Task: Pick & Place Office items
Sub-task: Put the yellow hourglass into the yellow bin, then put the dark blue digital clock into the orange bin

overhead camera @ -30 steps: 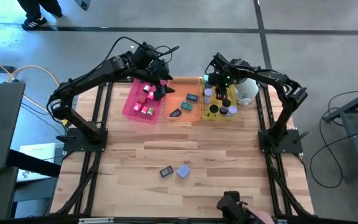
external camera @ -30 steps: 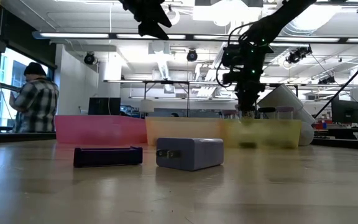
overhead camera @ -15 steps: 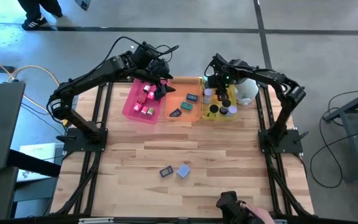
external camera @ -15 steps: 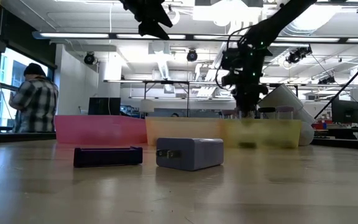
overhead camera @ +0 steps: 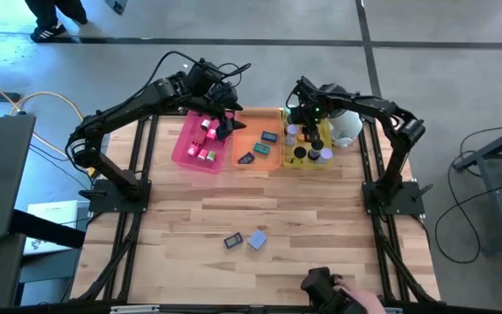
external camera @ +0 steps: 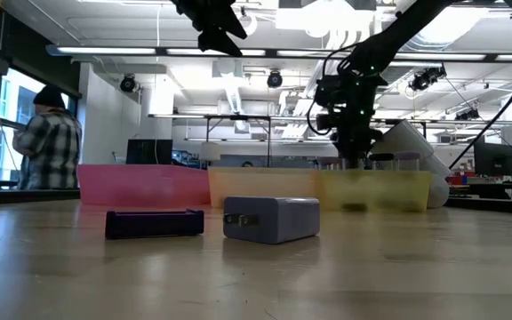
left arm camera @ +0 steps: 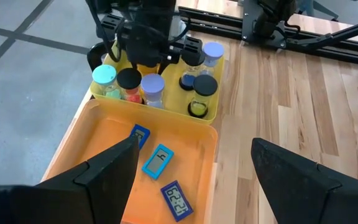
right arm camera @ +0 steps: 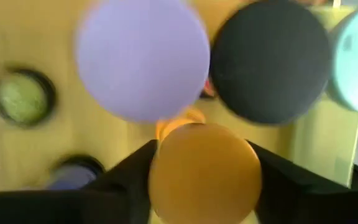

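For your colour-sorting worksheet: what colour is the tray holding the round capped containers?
Yellow. The tray shows best in the left wrist view, next to the orange tray.

table (overhead camera: 260,205): pale wood planks, smooth, faint sheen | trays (left arm camera: 110,152): translucent glossy plastic | arms (overhead camera: 129,109): matt black | charger block (external camera: 271,219): smooth lavender plastic

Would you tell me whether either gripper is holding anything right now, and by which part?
The right gripper has an orange-lidded jar between its fingers over the yellow tray; whether it grips cannot be told. The left gripper is empty.
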`<action>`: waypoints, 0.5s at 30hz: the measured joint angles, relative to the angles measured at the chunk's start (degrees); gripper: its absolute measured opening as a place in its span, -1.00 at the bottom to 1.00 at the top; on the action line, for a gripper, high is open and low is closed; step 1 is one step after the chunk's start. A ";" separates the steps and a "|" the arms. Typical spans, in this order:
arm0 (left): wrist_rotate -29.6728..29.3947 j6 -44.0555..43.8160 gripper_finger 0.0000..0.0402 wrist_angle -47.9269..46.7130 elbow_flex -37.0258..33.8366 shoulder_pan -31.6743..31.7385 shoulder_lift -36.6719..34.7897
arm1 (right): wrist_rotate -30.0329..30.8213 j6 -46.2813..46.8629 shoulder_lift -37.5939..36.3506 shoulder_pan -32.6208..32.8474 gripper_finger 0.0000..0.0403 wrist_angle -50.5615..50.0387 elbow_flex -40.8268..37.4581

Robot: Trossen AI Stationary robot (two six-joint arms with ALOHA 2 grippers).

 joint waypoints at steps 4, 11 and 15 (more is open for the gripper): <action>-0.03 0.00 0.52 -0.02 0.00 0.00 0.00 | 3.09 -0.48 -0.35 0.82 0.53 -0.01 -0.22; -0.67 0.03 0.52 -0.01 0.00 0.00 0.00 | 2.77 -2.89 -0.83 1.36 0.93 -0.27 -0.11; -1.27 0.02 0.52 -0.02 0.00 0.00 0.00 | 5.45 -3.33 -0.94 1.93 0.83 -0.37 -0.11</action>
